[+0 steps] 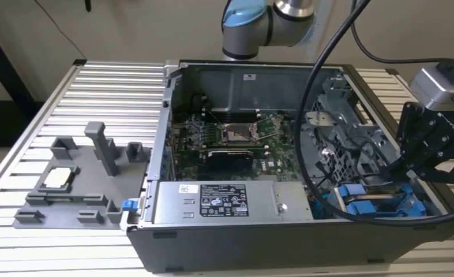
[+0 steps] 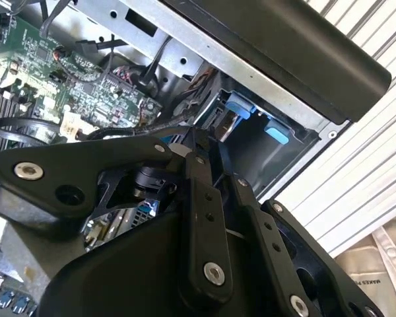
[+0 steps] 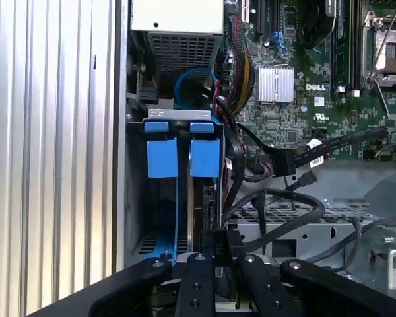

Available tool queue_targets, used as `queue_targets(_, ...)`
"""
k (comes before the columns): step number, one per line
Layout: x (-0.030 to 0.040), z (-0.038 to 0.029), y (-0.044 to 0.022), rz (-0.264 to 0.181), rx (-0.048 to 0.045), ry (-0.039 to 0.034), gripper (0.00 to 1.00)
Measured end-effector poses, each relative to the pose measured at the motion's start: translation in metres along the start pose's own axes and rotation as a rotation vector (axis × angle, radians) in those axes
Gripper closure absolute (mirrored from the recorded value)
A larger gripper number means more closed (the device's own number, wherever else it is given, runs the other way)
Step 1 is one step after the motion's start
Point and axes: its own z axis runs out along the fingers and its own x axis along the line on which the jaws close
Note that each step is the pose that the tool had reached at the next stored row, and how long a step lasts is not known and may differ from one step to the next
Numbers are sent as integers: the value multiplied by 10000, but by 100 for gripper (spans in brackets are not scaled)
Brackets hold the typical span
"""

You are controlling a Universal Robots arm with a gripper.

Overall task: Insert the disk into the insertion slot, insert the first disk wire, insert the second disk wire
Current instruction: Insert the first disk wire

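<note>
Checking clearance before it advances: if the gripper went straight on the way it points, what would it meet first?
Probably the disk in its blue carrier, seated in the insertion slot right ahead of the gripper; depth is unclear.

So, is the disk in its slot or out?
In: the disk sits in the drive cage beside the other blue carrier, its blue tab level with that one's.

The black pincer bears silver screws (arm joint blue-grey).
</note>
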Motion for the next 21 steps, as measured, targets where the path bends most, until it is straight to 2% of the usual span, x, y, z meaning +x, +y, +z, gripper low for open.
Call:
queue_targets(11,20,105,-33,2,0,3,81)
queue_targets(21,23,145,-39,1,0,3,81)
